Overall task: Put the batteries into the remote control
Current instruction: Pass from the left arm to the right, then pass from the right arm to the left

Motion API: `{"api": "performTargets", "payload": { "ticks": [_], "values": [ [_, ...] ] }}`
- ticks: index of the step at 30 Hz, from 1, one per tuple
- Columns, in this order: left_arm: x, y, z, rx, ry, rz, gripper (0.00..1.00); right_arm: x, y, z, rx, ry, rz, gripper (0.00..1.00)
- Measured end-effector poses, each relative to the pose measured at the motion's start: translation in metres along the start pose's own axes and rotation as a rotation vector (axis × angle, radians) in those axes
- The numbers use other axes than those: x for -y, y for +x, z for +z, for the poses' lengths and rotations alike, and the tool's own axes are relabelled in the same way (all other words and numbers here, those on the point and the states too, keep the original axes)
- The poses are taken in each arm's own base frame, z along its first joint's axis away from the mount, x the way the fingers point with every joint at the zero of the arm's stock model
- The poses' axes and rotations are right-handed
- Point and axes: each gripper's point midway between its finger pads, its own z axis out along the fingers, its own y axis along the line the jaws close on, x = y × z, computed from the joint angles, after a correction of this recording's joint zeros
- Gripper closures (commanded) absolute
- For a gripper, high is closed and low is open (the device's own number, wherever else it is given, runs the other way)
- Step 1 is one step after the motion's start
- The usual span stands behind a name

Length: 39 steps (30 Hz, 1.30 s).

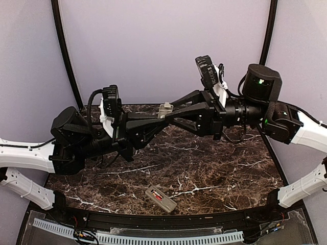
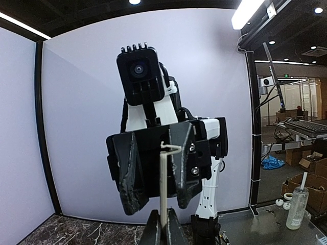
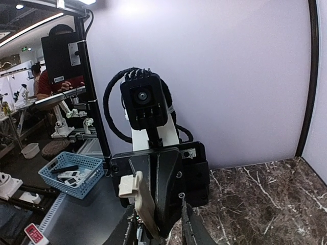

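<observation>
The remote (image 1: 161, 199) lies on the worktop (image 1: 214, 173) near the front edge, about midway between the 2 arm bases, so neither arm is clearly nearer. It is back-up, with its long axis running diagonally from far-left to near-right. 1 red battery (image 1: 158, 195) shows in the open compartment, lying along that same axis. Whether a 2nd battery sits beside it cannot be made out.

Both arms are raised well above the remote and meet tip to tip over the middle of the worktop. The left arm's fingers (image 2: 152, 232) are clenched on the lower end of a thin flat beige cover (image 2: 163, 173), which stands upright and edge-on to the left wrist camera. The right arm's fingers (image 2: 132, 178) straddle its upper part, 1 on each face, with a gap showing on at least 1 side, so they are not yet clamped. The coming move looks like a handover of the cover. It turns on those fingers meeting the flat faces, not the thin edge.

No brand, label or writing can be read on the remote, battery or cover.
</observation>
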Motion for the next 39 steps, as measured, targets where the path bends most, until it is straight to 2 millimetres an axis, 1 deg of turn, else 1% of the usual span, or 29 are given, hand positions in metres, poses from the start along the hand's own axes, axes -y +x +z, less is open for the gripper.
{"api": "performTargets", "payload": {
  "ticks": [3, 5, 6, 8, 12, 13, 14, 15, 16, 17, 19, 21, 22, 24, 27, 30, 34, 37, 39],
  "values": [
    [-0.001, 0.000, 0.000, 0.000, -0.002, 0.000, 1.00, -0.001, 0.000, 0.005, -0.005, -0.021, 0.035, 0.88],
    [-0.002, 0.000, 0.000, -0.001, -0.008, 0.001, 1.00, -0.001, 0.001, 0.007, -0.008, -0.027, 0.049, 0.98],
    [-0.002, 0.001, 0.000, -0.004, -0.008, 0.000, 1.00, -0.001, 0.001, 0.007, -0.005, -0.027, 0.053, 1.00],
    [-0.004, 0.001, 0.000, -0.003, -0.015, -0.010, 1.00, 0.000, -0.004, 0.006, 0.006, -0.022, 0.052, 1.00],
    [-0.007, 0.001, 0.000, -0.003, -0.034, -0.023, 1.00, 0.002, -0.004, 0.006, 0.009, -0.010, 0.065, 1.00],
    [-0.008, 0.002, -0.001, -0.005, -0.042, -0.024, 0.96, 0.003, -0.004, 0.006, 0.008, -0.004, 0.073, 1.00],
    [-0.010, 0.002, -0.001, -0.008, -0.050, -0.024, 0.88, 0.004, -0.004, 0.006, 0.007, 0.001, 0.081, 1.00],
    [-0.012, 0.003, -0.001, -0.011, -0.064, -0.025, 0.62, 0.006, -0.003, 0.006, 0.007, 0.012, 0.089, 1.00],
    [-0.013, 0.003, -0.001, -0.012, -0.070, -0.025, 0.50, 0.008, -0.003, 0.006, 0.006, 0.027, 0.102, 1.00],
    [-0.015, 0.004, -0.001, -0.016, -0.082, -0.014, 0.33, 0.010, -0.002, 0.006, 0.004, 0.034, 0.112, 1.00],
    [-0.021, 0.006, -0.002, -0.029, -0.115, -0.008, 0.26, 0.015, 0.002, 0.005, -0.004, 0.068, 0.148, 1.00],
    [-0.026, 0.009, -0.005, -0.045, -0.149, 0.018, 0.30, 0.022, 0.009, 0.001, -0.019, 0.123, 0.197, 1.00],
    [-0.030, 0.010, -0.006, -0.057, -0.171, 0.037, 0.31, 0.027, 0.012, -0.001, -0.024, 0.157, 0.220, 1.00],
    [-0.035, 0.014, -0.009, -0.091, -0.206, 0.087, 0.28, 0.040, 0.015, -0.008, -0.027, 0.249, 0.278, 1.00],
    [-0.046, 0.023, -0.008, -0.180, -0.287, 0.205, 0.20, 0.058, 0.019, -0.021, -0.016, 0.399, 0.348, 1.00],
    [-0.051, 0.027, -0.001, -0.247, -0.346, 0.308, 0.17, 0.072, 0.024, -0.030, -0.005, 0.526, 0.393, 1.00],
    [-0.060, 0.037, 0.012, -0.333, -0.393, 0.384, 0.13, 0.088, 0.040, -0.036, -0.038, 0.659, 0.424, 1.00],
    [-0.070, 0.047, 0.022, -0.383, -0.435, 0.401, 0.14, 0.098, 0.051, -0.037, -0.066, 0.731, 0.435, 1.00],
    [-0.077, 0.055, 0.024, -0.414, -0.467, 0.406, 0.18, 0.104, 0.057, -0.040, -0.084, 0.777, 0.431, 1.00]
  ]
}}
